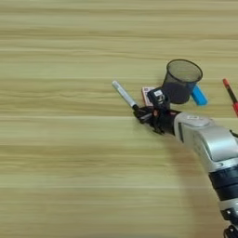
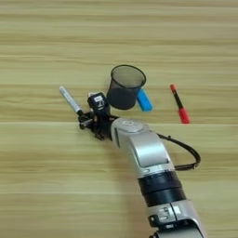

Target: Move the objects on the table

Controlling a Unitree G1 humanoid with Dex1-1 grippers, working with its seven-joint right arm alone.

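Note:
A grey-white marker (image 1: pixel 123 94) lies slanted on the table (image 1: pixel 60 158), its black cap end toward my right gripper (image 1: pixel 143 114). The two black fingers are closed around that cap end, left of the silver forearm (image 2: pixel 139 148). Just behind the gripper, a small red-white flat box (image 1: pixel 147 92) shows only in part. The black mesh pen cup (image 1: pixel 181 82) stands upright behind and to the right of the gripper. A blue oblong piece (image 1: pixel 200 96) lies against the cup's right side. Further right lies a red pen (image 2: pixel 177 103).
A black cable (image 2: pixel 186 151) loops out from the right side of the forearm, just over the wood. The broad wooden surface stretches left of the marker and toward the near edge.

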